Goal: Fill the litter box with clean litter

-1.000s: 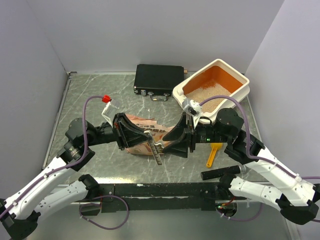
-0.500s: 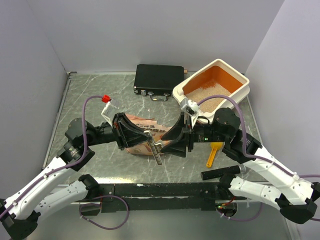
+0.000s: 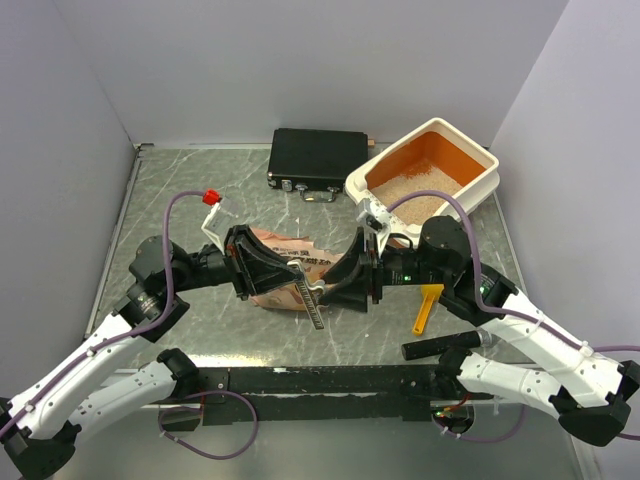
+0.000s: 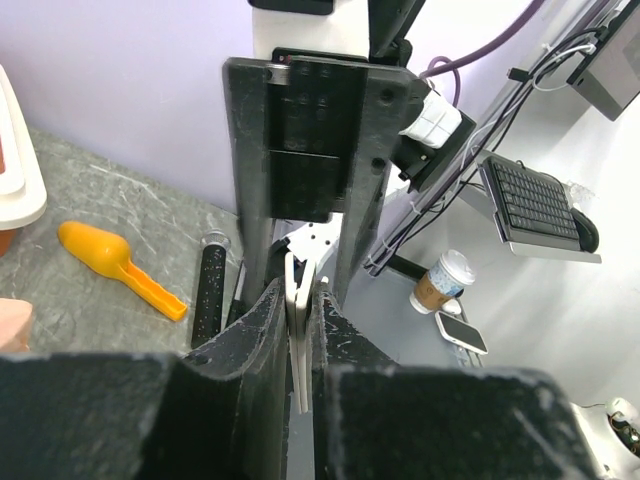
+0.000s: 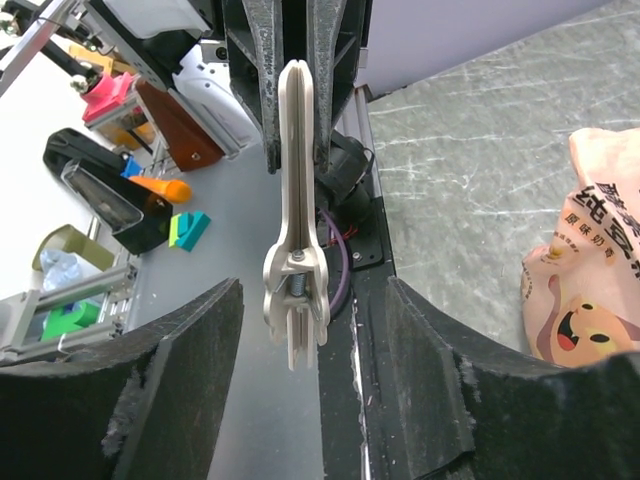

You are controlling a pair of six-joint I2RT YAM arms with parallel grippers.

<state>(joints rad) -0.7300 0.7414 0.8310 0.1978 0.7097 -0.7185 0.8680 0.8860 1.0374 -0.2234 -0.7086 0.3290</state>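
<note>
Now our left gripper [image 4: 298, 300] pinches narrowly on a white clip [image 5: 296, 180]. Our right gripper [image 5: 312, 288] faces it from 3 o'clock, its fingers wide on either side of the clip and not touching it. The litter box [image 3: 478, 187] sits at 2 o'clock, with litter [image 3: 415, 185] inside. The bag [image 3: 285, 250] lies at centre.

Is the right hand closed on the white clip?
No: the right hand stands open, with a clear gap between each finger and the white clip.
</note>
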